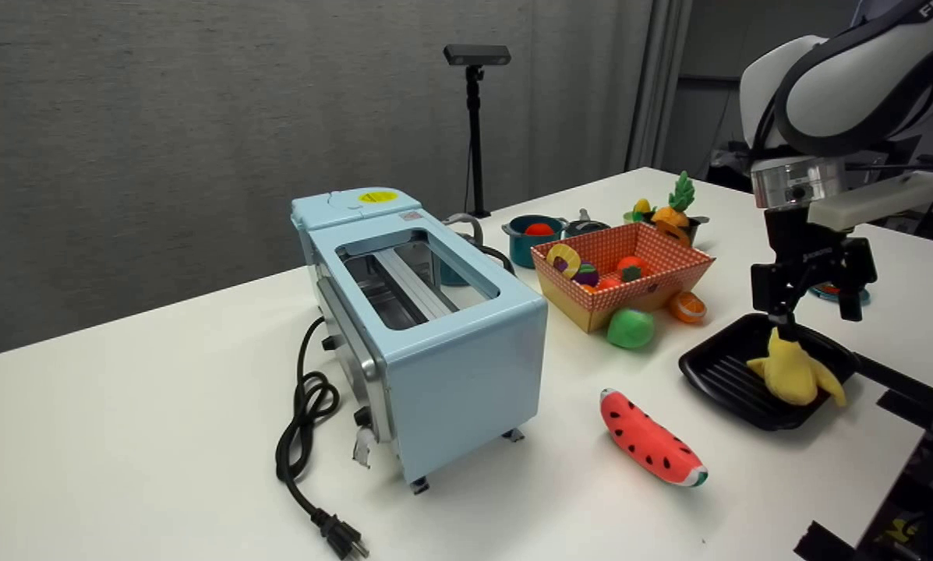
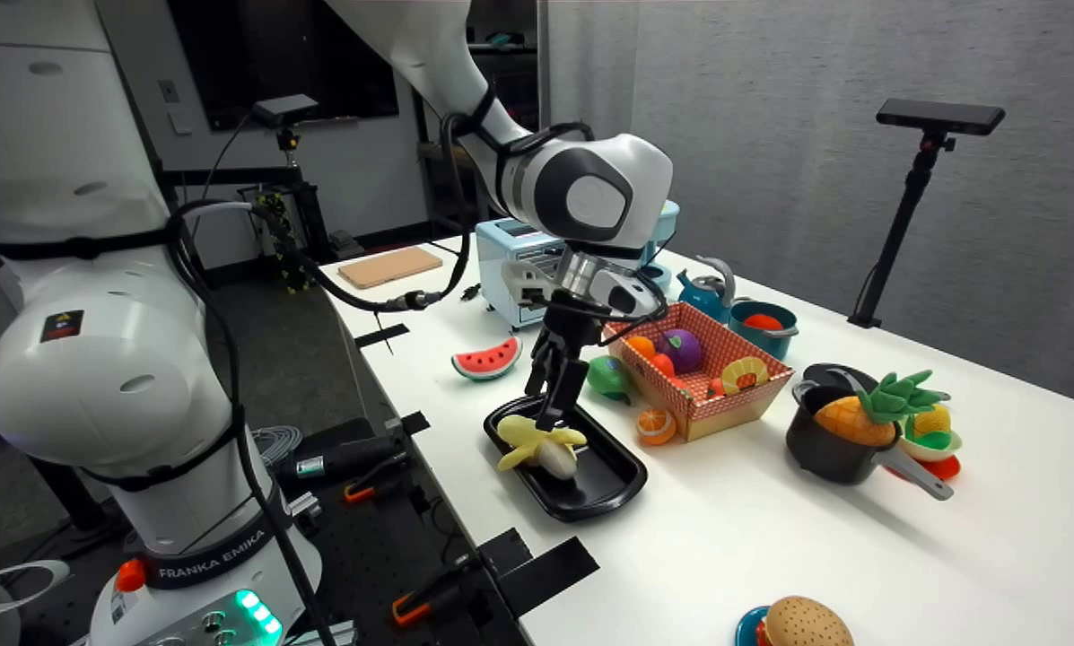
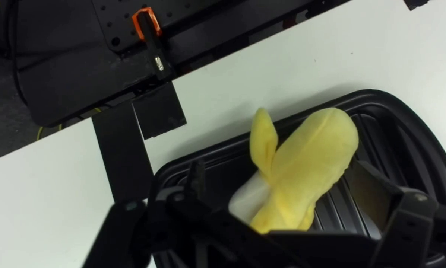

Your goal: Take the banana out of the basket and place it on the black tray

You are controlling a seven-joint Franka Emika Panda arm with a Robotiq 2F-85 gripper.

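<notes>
A yellow plush banana with a pale peeled end lies on the black tray, as both exterior views show (banana (image 1: 790, 377), (image 2: 526, 432); tray (image 1: 717, 366), (image 2: 622, 468)). The banana (image 3: 314, 149) and the ridged tray (image 3: 413, 156) also show in the wrist view. My gripper (image 1: 817, 321) is open just above the banana, with its fingers spread to either side in the wrist view (image 3: 280, 184). One fingertip overlaps the banana in an exterior view; whether it touches cannot be told. The red-checked basket (image 1: 653, 300) stands apart from the tray and holds toy fruit.
A green toy (image 1: 630, 329) and an orange half (image 1: 687, 307) lie between basket and tray. A watermelon slice (image 1: 652, 440) lies near the tray. A light blue toaster oven (image 1: 466, 382) stands beyond. Pots (image 2: 828, 444) and a burger (image 2: 806, 624) are on the table.
</notes>
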